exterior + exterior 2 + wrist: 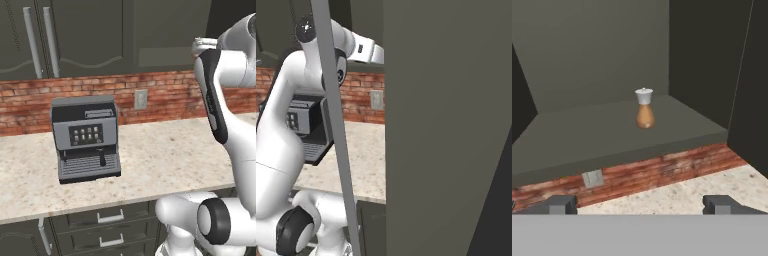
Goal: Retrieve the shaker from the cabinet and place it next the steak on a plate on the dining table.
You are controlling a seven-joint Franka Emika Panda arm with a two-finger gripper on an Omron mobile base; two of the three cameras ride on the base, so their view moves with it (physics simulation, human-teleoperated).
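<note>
my two-finger gripper [640, 205] is spread wide open with nothing between the dark tips, facing into the open dark grey cabinet. the small tan-brown shaker with pale top [644, 108] stands upright on the grey cabinet shelf [587, 135], well apart from my fingers. below the shelf run a red brick backsplash [662, 167] and the beige speckled counter [165, 155], where a grey coffee machine [86, 138] sits. open cabinet door [446, 125] to my right.

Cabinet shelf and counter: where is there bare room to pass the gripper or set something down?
The shelf is bare left and right of the shaker, which stands alone towards the back. The counter is free right of the coffee machine. The open gripper hangs before the shelf.
</note>
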